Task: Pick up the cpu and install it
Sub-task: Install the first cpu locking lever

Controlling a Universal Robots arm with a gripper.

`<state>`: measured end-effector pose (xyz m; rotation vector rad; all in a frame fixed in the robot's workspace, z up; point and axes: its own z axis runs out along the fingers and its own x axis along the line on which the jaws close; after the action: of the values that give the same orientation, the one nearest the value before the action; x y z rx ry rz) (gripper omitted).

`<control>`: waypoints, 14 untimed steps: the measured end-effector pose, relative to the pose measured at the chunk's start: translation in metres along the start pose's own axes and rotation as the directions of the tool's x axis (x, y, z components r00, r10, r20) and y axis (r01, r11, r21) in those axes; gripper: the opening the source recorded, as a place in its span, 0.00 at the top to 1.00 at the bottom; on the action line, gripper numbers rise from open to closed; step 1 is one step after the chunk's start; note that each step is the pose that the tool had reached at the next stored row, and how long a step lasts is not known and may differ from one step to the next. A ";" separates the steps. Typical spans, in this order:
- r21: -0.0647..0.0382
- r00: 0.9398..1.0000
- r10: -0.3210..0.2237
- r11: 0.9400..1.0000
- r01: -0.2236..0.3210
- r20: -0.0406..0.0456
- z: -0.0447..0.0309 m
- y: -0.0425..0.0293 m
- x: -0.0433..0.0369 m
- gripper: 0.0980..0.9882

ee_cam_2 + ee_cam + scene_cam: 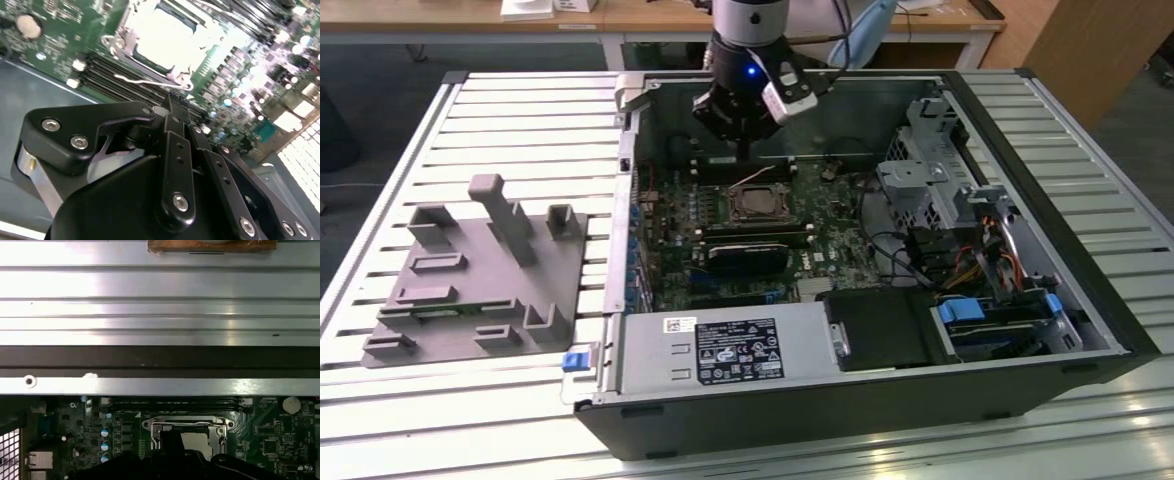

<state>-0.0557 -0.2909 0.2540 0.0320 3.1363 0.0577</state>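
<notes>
Black linkage arms of the tool (172, 107) sit closest to the lens in the second wrist view, their fingers drawn together into a narrow tip with no gap showing between them. Nothing appears pinched at that tip, though whether it carries anything small I cannot tell for sure.

Just past the tip lies the motherboard (240, 70), and on it the socket (160, 42) with a bright, washed-out square inside its metal frame. That square looks like the cpu (162, 35), already lying flat in the socket; glare hides its surface detail. A thin wire lever (150, 80) runs along the socket's near edge, between the frame and the dark memory slots (107, 70).

In the exterior view the arm hangs inside the open case (1067, 260), with the tool (744, 160) pointing straight down, just behind the socket (757, 205) and slightly above it. So the cpu lies ahead of and below the tool tip, close but apart. The first wrist view agrees: the frame and lever (187, 424) sit directly beyond the tool's dark body, a pale patch of cpu (197, 440) showing beside it.

On the slatted surface (520, 110), well to the exterior view's left, stands the grey tray (474, 275).
</notes>
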 end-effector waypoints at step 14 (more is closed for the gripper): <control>-0.048 1.000 0.002 0.999 -0.002 -0.001 0.0098 -0.0022 -0.0034 0.99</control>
<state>-0.0522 -0.2929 0.2442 0.0355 3.1343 0.1325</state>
